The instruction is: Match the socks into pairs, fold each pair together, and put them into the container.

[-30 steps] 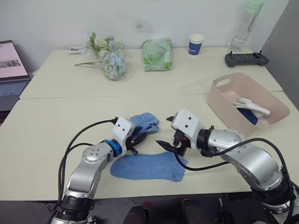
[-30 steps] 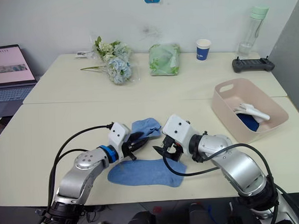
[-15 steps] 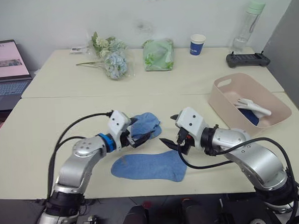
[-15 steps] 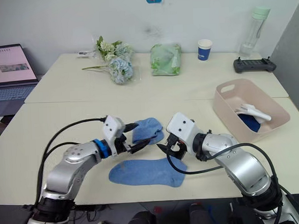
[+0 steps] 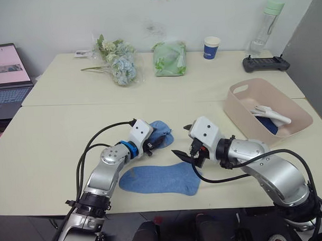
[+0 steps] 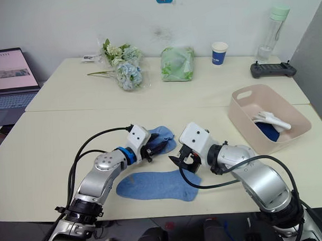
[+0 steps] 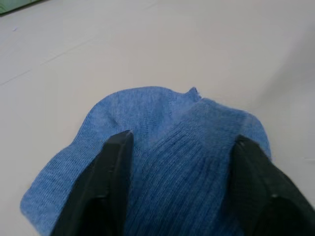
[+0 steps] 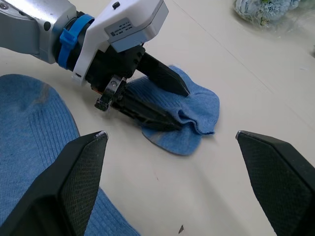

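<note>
A crumpled light blue sock lies on the table's near half. My left gripper is open, its two black fingers straddling the near part of that sock. A second light blue sock lies flat just in front. My right gripper is open wide with nothing in it, low over the table beside the flat sock's right end and facing the left gripper. The pale pink container stands at the right, holding a white sock and a dark navy sock.
Along the far table stand a bunch of artificial flowers, a green bag, a blue paper cup, a clear bottle and a black controller. A laptop sits at the far left.
My left gripper has swung right and come down, its open fingers now set around the crumpled sock. The right gripper has hardly moved.
</note>
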